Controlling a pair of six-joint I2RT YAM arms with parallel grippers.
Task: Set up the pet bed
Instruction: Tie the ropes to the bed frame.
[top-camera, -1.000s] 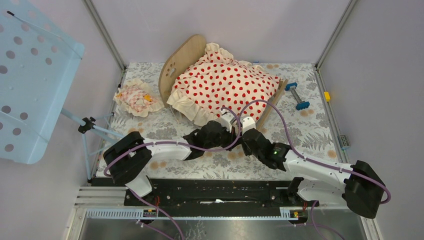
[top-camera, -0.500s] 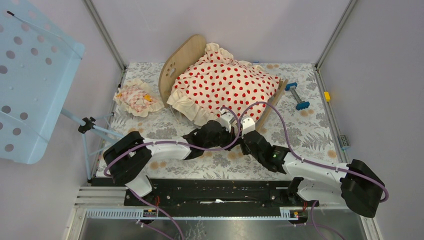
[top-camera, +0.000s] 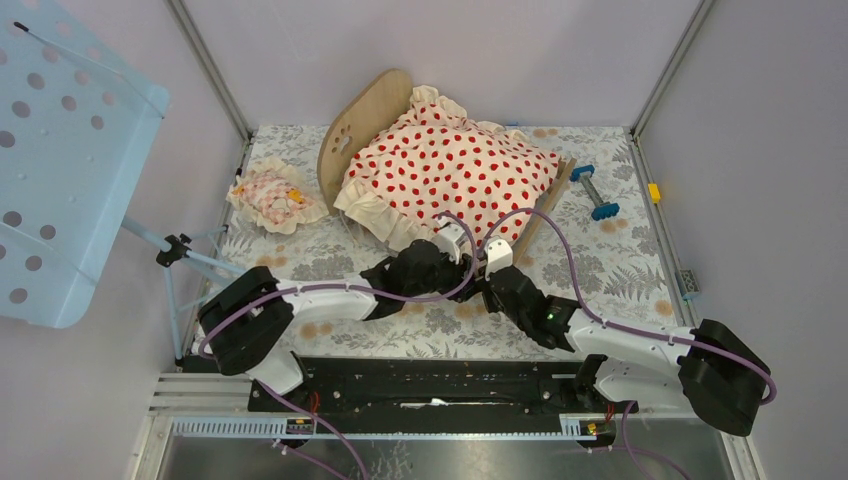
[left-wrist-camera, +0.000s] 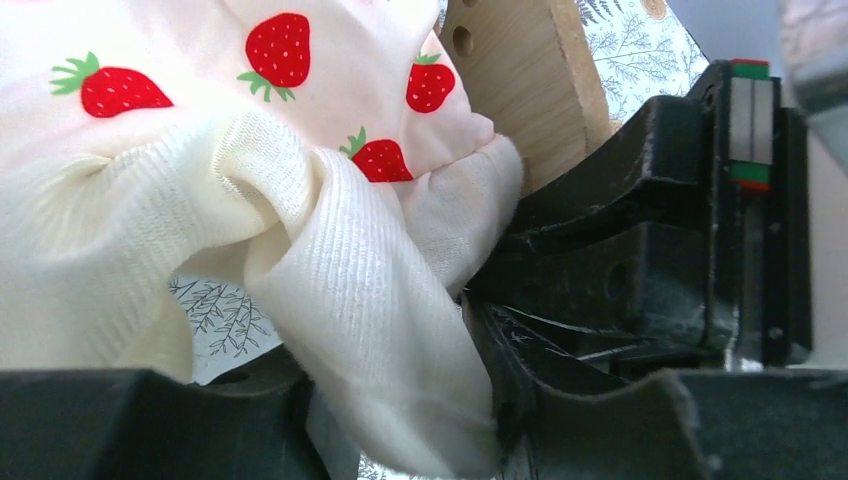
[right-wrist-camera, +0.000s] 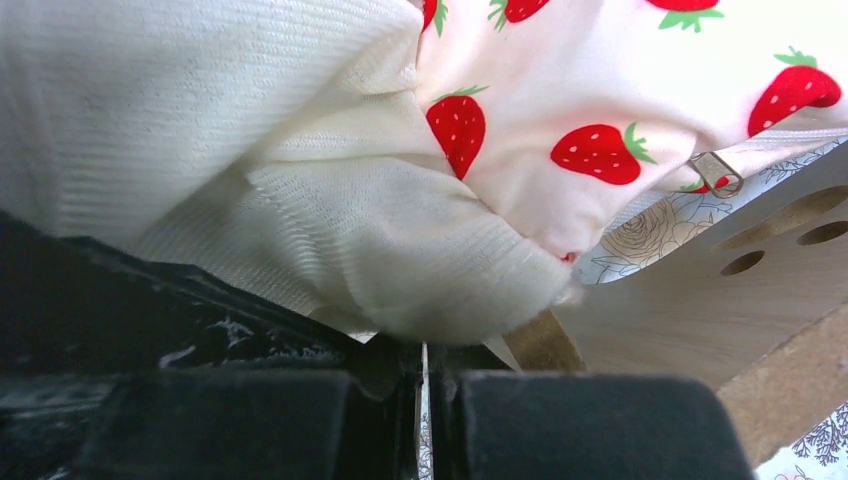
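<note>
From above, left to right: one blue perforated stand (top-camera: 60, 160) beside the table (top-camera: 620, 270), one pink pillow (top-camera: 268, 195) on the table, then the one bed (top-camera: 365, 120) standing askew at the back middle, and one blue dumbbell (top-camera: 595, 192) to its right. One blanket (top-camera: 450, 165) covers the bed, so only the headboard and a strip of the right side show. Two arms reach in, and the left hand (top-camera: 452, 243) and right hand (top-camera: 494, 252) sit side by side at the blanket's near corner.

The wrist views add what the top view cannot – the red spots are strawberries, and the ruffle is ribbed cream cloth. In the left wrist view the fingers (left-wrist-camera: 150, 420) stand apart, the ruffle lying loose between them, with the footboard (left-wrist-camera: 520, 80) and its drilled holes just behind. In the right wrist view the fingers (right-wrist-camera: 590, 420) are closed together, the ruffle's edge pinched at their seam – the holed board lies just to the right.
</note>
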